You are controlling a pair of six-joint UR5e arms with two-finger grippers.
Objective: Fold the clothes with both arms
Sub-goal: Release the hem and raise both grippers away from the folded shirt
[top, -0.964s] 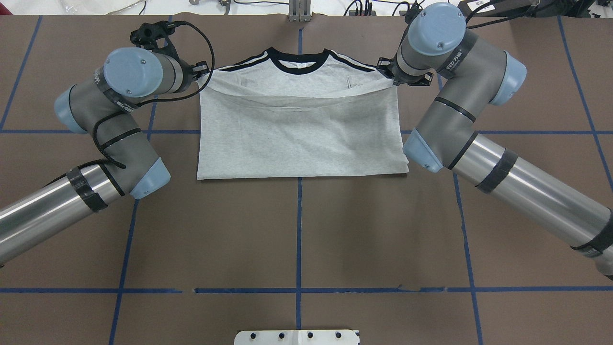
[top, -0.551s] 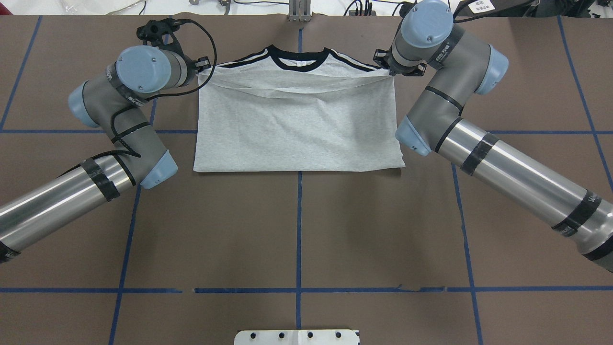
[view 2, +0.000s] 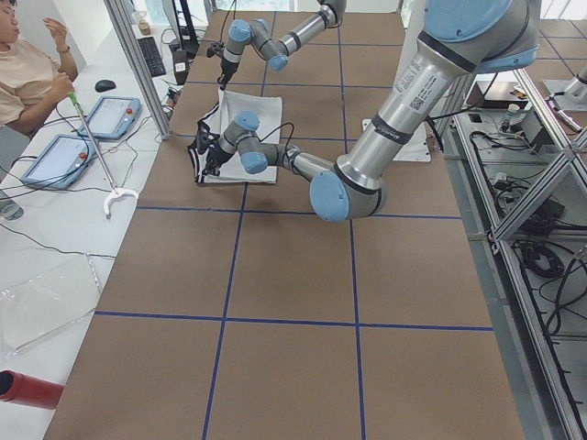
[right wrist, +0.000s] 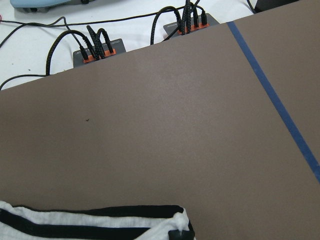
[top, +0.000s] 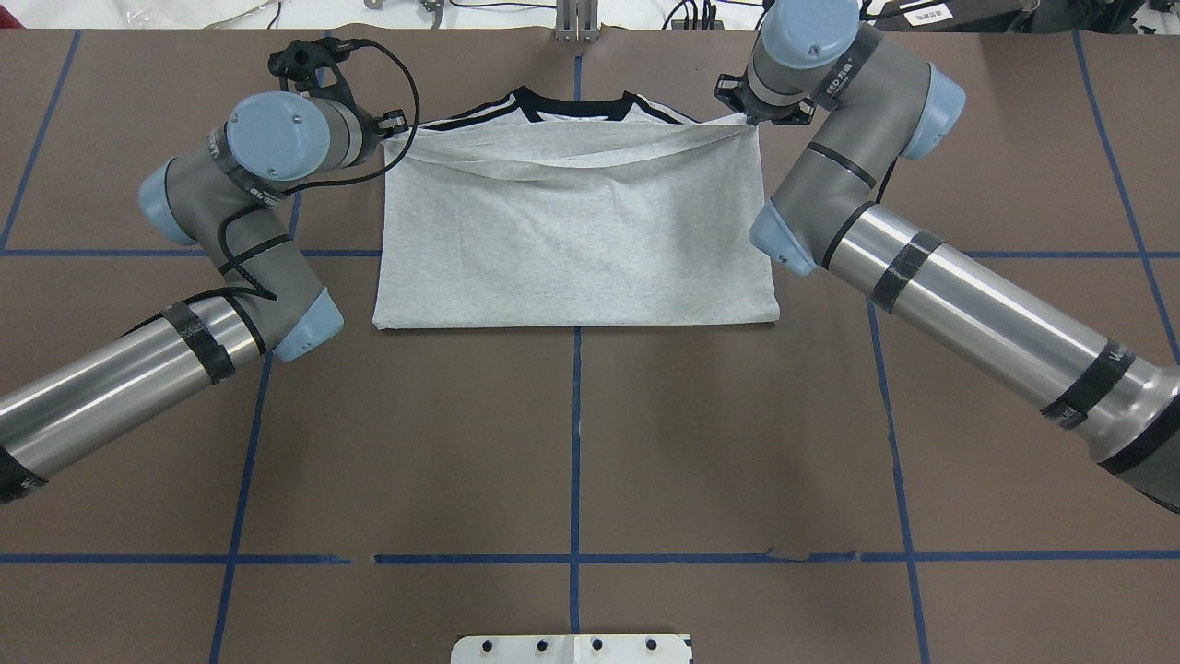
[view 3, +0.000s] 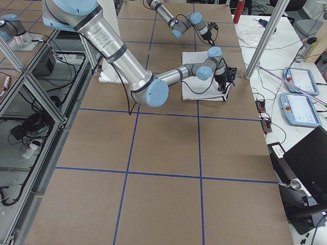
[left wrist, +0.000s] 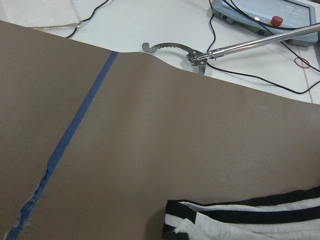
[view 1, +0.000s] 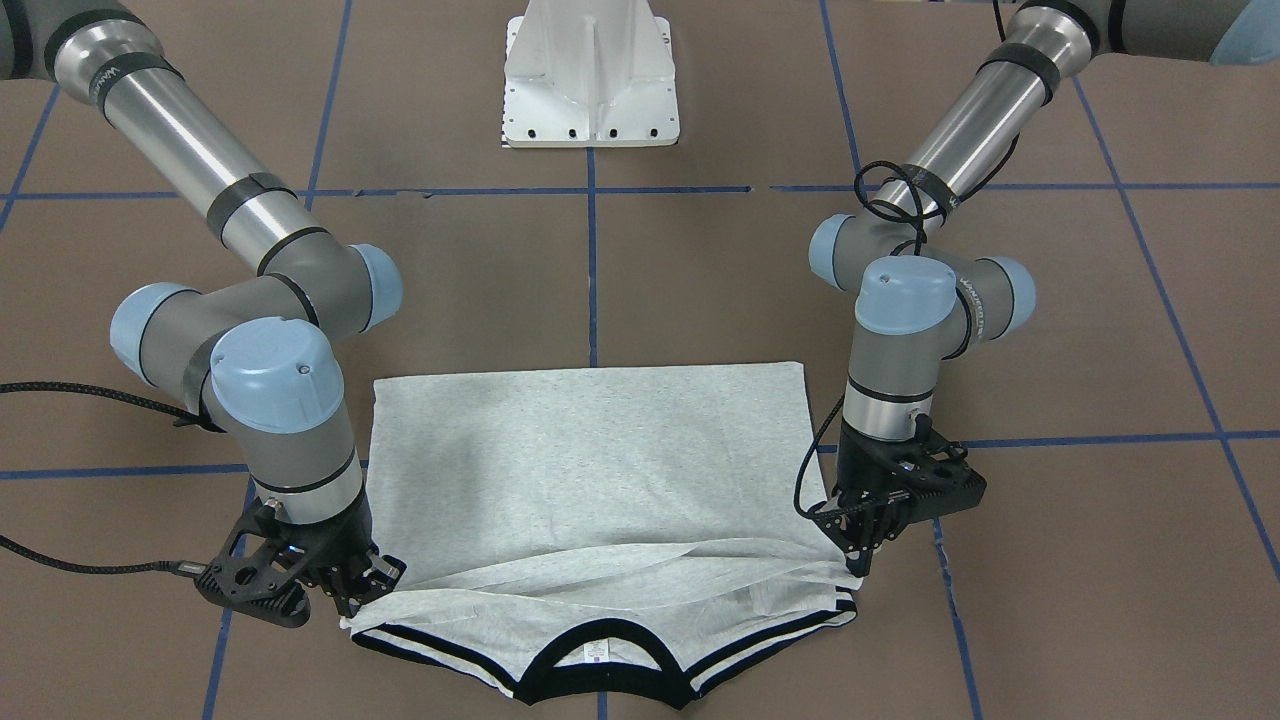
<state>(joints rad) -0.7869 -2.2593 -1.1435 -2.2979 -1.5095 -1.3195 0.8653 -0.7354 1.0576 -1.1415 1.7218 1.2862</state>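
The grey T-shirt [top: 572,240] lies on the brown table, folded over, its lower half drawn up toward the black-and-white striped collar [top: 572,103]. The cartoon print is hidden. My left gripper [top: 392,136] is shut on the folded layer's left corner, which it holds just above the shoulder. My right gripper [top: 751,117] is shut on the right corner. In the front-facing view the shirt [view 1: 590,460] spans between the left gripper [view 1: 860,555] and the right gripper [view 1: 352,590]. Striped trim shows at the bottom of the left wrist view [left wrist: 240,220] and of the right wrist view [right wrist: 100,220].
The white pedestal base [view 1: 590,80] stands at the table's near side. Blue tape lines [top: 576,443] cross the brown mat. Past the far edge lie cable hubs [right wrist: 97,50] and a metal reacher tool [left wrist: 200,55]. An operator [view 2: 27,69] sits beyond the table.
Both grippers have moved further from the robot toward the collar and carried the held edge with them. The shirt's near fold line has slid away from the robot.
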